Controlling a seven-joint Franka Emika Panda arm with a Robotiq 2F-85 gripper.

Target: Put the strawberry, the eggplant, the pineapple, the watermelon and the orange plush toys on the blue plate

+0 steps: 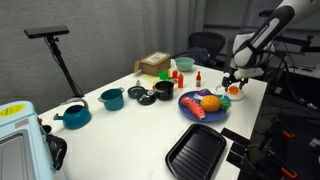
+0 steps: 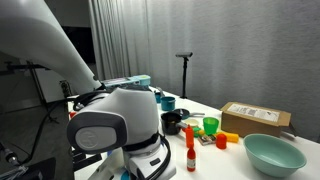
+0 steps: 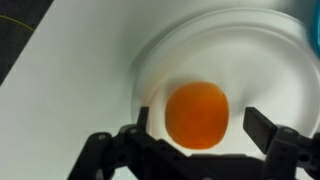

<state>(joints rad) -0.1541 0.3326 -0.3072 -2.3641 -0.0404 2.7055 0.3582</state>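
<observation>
**Q:** Exterior views?

**A:** In an exterior view the blue plate lies near the table edge. It carries red and yellow plush pieces, too small to name. Just beside it the gripper hangs over the white plate. In an exterior view the arm's wrist fills the foreground.

**Q:** Wrist view?

**A:** The orange plush lies on the white plate. The fingers are spread wide on either side, apart from it.
</observation>
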